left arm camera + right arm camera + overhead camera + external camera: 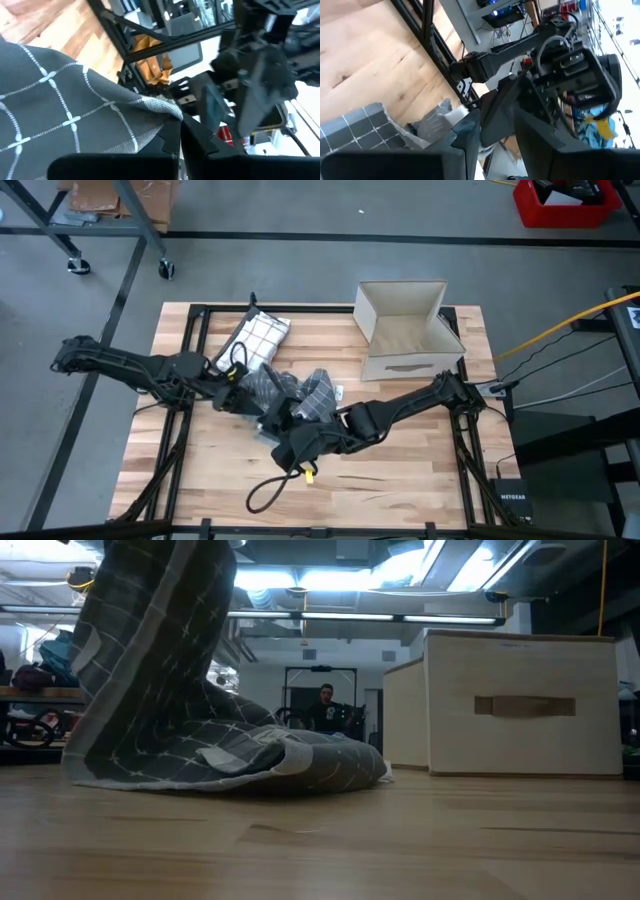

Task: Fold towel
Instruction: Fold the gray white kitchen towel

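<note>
A dark grey towel with a white grid [300, 392] is partly lifted over the middle of the table. In the low view it hangs down from above the picture [150, 640] and its lower part lies bunched on the wood. My left gripper [248, 402] is shut on it, as the left wrist view [181, 137] shows. My right gripper [280, 430] faces the left one at close range. Its fingers stand apart [497, 132], with the towel [365, 130] beside one finger and nothing plainly between them. My left gripper pinches a corner of the towel's hemmed edge [167, 107] between its two shut fingers, which point about level. The cloth spreads away from the fingers and hangs below them. The towel's lower part [250, 760] rests bunched on the table.
A white checked cloth [255, 338] lies at the far left of the table. An open beige box [405, 330] stands at the far right, also in the low view [520, 705]. The near half of the table [400, 490] is bare wood. A person [325, 705] sits in the room beyond.
</note>
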